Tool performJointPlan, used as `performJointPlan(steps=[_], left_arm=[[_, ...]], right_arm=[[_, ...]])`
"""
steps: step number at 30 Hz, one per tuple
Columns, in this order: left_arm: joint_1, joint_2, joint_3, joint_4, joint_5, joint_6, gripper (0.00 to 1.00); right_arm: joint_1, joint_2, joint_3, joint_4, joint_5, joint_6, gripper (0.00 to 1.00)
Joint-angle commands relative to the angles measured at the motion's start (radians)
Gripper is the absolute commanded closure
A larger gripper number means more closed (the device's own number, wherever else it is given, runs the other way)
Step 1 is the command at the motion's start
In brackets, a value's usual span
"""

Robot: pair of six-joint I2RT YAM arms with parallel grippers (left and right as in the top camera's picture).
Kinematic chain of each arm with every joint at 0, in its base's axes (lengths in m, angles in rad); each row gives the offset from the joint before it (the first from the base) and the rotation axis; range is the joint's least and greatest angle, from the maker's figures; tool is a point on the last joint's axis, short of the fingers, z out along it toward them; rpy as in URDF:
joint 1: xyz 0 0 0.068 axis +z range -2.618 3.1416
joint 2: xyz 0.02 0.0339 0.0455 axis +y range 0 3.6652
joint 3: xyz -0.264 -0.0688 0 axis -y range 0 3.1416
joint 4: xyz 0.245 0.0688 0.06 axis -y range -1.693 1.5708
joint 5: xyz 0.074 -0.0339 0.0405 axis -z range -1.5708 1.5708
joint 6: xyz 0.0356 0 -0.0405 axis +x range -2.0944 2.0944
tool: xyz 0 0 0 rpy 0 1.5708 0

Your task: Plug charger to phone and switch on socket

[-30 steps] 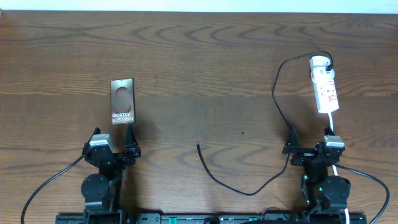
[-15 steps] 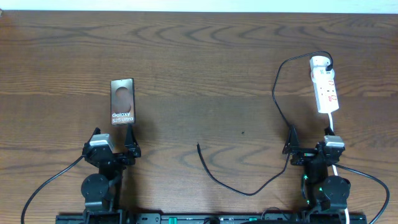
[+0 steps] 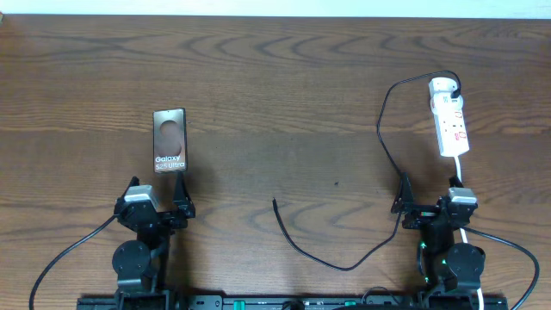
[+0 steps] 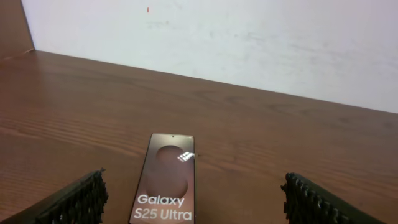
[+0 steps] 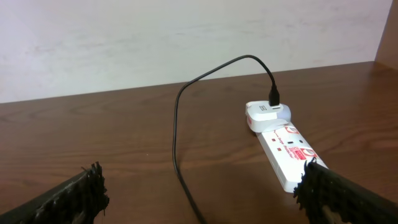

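Note:
The phone (image 3: 169,139) lies face up at the left, its "Galaxy S25 Ultra" text showing; it also shows in the left wrist view (image 4: 166,180). My left gripper (image 3: 157,196) is open and empty just in front of it (image 4: 196,202). The white socket (image 3: 449,118) lies at the far right, with a white adapter at its far end. The black charger cable (image 3: 383,138) runs from there in a loop to its free tip (image 3: 274,201) at mid-table. My right gripper (image 3: 428,202) is open and empty, the cable (image 5: 177,143) between its fingers and the socket (image 5: 281,146) by the right finger.
The socket's white cord (image 3: 463,185) runs toward the right arm's base. A white wall (image 4: 249,43) stands behind the table's far edge. Bare wood lies between the phone and the cable.

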Motion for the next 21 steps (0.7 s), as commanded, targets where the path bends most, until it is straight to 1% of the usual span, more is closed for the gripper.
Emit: performJointPlan(steps=[1,4,6,10,13,17,19,20,21], left_arm=[[0.003,0.046,0.081,-0.028,0.018,0.058,0.12],[0.003,0.151,0.187,-0.045,0.019,0.091,0.12],[0.003,0.255,0.278,-0.048,0.019,0.119,0.12],[0.006,0.523,0.512,-0.104,0.018,0.147,0.12],[0.006,0.742,0.723,-0.233,0.017,0.147,0.12],[0.006,1.072,1.067,-0.514,0.018,0.147,0.12],[0.006,1.263,1.268,-0.692,0.018,0.147,0.12],[0.006,1.301,1.308,-0.727,0.018,0.147,0.12],[0.006,1.385,1.39,-0.797,0.018,0.148,0.12]], right_arm=[[-0.004,-0.003,-0.001,-0.003,0.002,-0.004,0.01],[-0.004,-0.003,-0.001,-0.003,0.002,-0.004,0.01],[-0.004,-0.003,-0.001,-0.003,0.002,-0.004,0.01],[-0.004,-0.003,-0.001,-0.003,0.002,-0.004,0.01],[-0.004,-0.003,-0.001,-0.003,0.002,-0.004,0.01],[-0.004,-0.003,-0.001,-0.003,0.002,-0.004,0.01],[-0.004,-0.003,-0.001,-0.003,0.002,-0.004,0.01],[-0.004,-0.003,-0.001,-0.003,0.002,-0.004,0.01],[-0.004,-0.003,-0.001,-0.003,0.002,-0.004,0.01]])
